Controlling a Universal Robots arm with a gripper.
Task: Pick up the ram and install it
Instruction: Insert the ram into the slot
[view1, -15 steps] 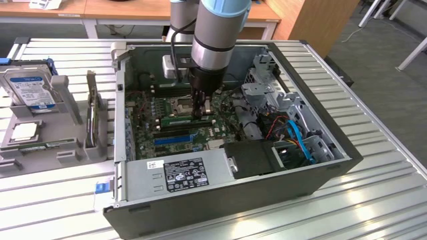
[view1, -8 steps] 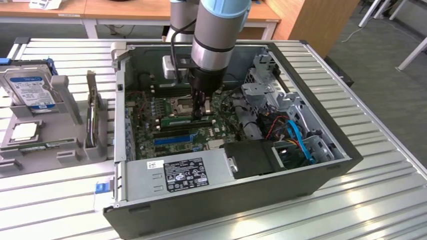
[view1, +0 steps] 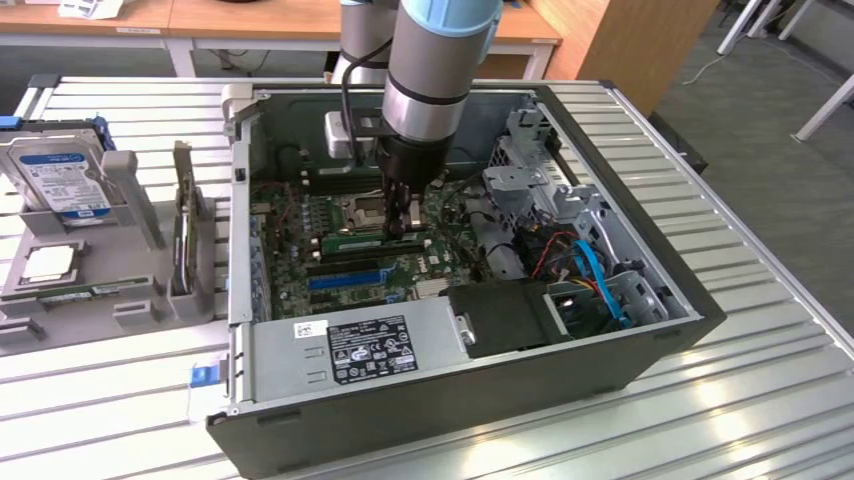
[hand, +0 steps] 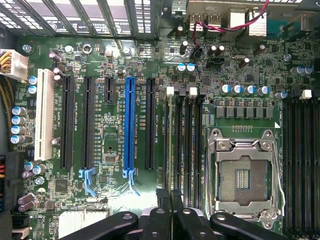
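As I read it, the pick-up is done and I'm in the seating part of the job. The ram (view1: 363, 240) is off the worktop (view1: 747, 420) and inside the open computer case (view1: 641, 340). It shows as a narrow green strip lying level, just below the middle of the exterior frame. It sits right over the memory slots (hand: 192, 140), beside the bare CPU socket (hand: 242, 172).

What I can't settle from here is whether the stick is pressed fully home or only resting on the mouth of its slot. The white latch (hand: 170, 91) at the far end of that slot gives me no clear answer. So I count the install as under way, not finished.

The fingers (view1: 396, 215) come straight down onto the stick's upper edge, towards its right end in the exterior view. In the wrist view the fingers (hand: 161, 200) stand almost together, with only a thin dark sliver between them. That fits a pinch on the board's thin edge, so I take them to be clamped on the ram, not merely touching it.

At the exterior view's left, a hard drive (view1: 60, 180) stands in its holder, well apart from the work.
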